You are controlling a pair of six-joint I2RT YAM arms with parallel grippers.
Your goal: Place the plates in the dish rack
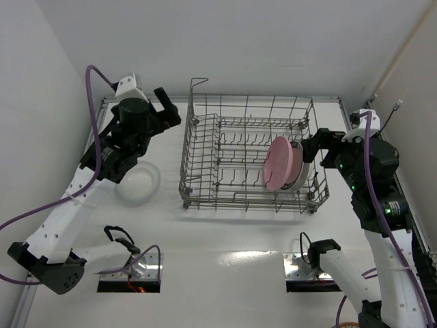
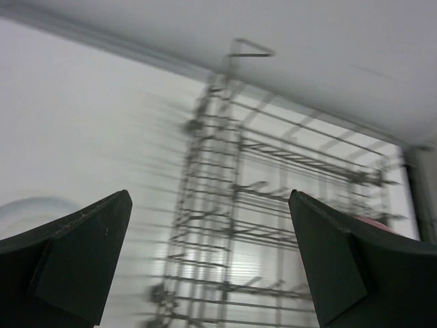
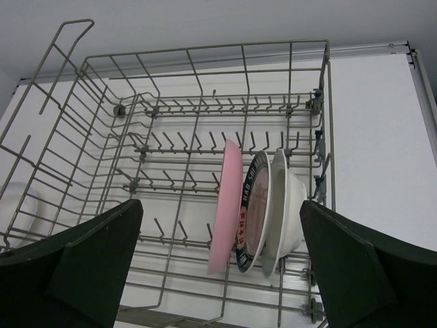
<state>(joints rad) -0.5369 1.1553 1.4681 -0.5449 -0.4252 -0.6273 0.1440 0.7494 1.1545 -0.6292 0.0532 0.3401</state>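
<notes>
plates (image 3: 226, 205) stand in dish rack (image 3: 242, 46); left fingers (image 2: 68, 266) and right fingers (image 3: 75, 273) hover spread.

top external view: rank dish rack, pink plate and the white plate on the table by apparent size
1. dish rack, clearly largest
2-3. pink plate and white plate: too close to rank; pink stands on edge, white is partly covered

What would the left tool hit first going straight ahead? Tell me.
Most likely the left side wall of the dish rack; the open left tool points at it, nothing visible between, though depth is unclear.
</notes>
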